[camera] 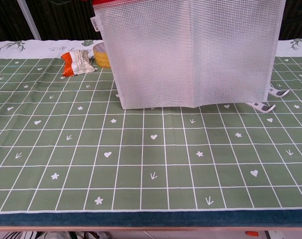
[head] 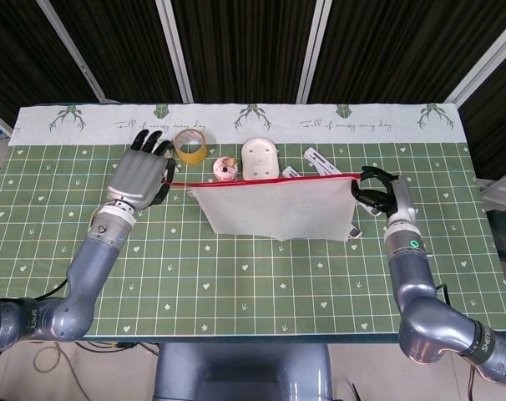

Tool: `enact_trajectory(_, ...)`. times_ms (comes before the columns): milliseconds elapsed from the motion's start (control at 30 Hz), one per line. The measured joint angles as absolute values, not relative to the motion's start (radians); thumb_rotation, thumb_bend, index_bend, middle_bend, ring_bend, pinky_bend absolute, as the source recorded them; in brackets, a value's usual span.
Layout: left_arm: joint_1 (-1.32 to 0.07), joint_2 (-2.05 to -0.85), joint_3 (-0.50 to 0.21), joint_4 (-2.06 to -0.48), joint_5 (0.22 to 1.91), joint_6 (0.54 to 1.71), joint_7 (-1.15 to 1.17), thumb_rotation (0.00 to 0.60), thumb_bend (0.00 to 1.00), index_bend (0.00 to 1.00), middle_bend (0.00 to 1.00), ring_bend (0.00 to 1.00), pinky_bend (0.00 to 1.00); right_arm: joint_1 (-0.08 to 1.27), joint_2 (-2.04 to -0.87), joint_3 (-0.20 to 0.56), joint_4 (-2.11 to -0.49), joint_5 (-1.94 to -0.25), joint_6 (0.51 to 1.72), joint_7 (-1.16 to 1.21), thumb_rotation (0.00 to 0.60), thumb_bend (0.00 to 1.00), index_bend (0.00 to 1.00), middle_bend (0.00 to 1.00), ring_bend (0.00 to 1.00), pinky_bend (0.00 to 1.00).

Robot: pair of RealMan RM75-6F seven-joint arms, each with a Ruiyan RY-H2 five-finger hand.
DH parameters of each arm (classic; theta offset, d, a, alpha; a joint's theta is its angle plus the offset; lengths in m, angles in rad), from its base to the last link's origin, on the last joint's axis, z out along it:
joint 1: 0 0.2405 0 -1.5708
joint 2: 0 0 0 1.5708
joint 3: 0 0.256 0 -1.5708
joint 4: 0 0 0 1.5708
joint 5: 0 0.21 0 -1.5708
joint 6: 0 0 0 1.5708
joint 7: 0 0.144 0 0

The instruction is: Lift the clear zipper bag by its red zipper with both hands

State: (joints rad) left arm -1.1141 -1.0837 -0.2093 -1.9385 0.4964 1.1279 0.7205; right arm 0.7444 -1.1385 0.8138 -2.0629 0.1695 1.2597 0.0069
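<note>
The clear mesh zipper bag (head: 274, 209) hangs in the air between my two hands, its red zipper (head: 261, 180) stretched taut along the top. My left hand (head: 140, 177) grips the zipper's left end and my right hand (head: 378, 190) grips its right end. In the chest view the bag (camera: 191, 55) fills the upper middle, with its bottom edge above the green cloth and a strip of red zipper (camera: 121, 2) at the frame's top. Neither hand shows in the chest view.
Behind the bag on the table lie a yellow tape roll (head: 189, 144), a small pink item (head: 225, 170), a white oval object (head: 260, 159) and white clips (head: 316, 156). An orange snack packet (camera: 77, 62) lies at the left, and a white clip (camera: 263, 105) at the right.
</note>
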Motion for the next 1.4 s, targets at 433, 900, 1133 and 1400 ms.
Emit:
enact_trajectory(433, -1.098, -1.082, -0.202, -1.944, 0.514, 1.114, 0.708, 0.600, 0.44, 0.62, 0.18, 0.00, 0.00, 0.744, -1.133, 0.803, -2.071, 0.169, 1.245, 0.001, 0.600, 0.55, 0.68, 0.22, 0.02, 0.26)
enact_trajectory(900, -1.080, -1.059, -0.207, -1.988, 0.535, 1.116, 0.686, 0.600, 0.18, 0.33, 0.07, 0.00, 0.00, 0.753, -1.108, 0.797, -2.139, 0.124, 1.267, -0.011, 0.600, 0.30, 0.13, 0.02, 0.00, 0.22)
enact_trajectory(1133, -1.061, -1.034, -0.211, -2.017, 0.530, 1.115, 0.657, 0.600, 0.09, 0.12, 0.03, 0.00, 0.00, 0.764, -1.076, 0.723, -2.158, 0.099, 1.204, -0.121, 0.600, 0.19, 0.00, 0.00, 0.00, 0.21)
enact_trajectory(1400, -1.010, -1.007, -0.203, -2.061, 0.594, 1.132, 0.605, 0.600, 0.09, 0.10, 0.02, 0.00, 0.00, 0.753, -1.034, 0.667, -2.201, 0.036, 1.217, -0.142, 0.600, 0.19, 0.00, 0.00, 0.00, 0.21)
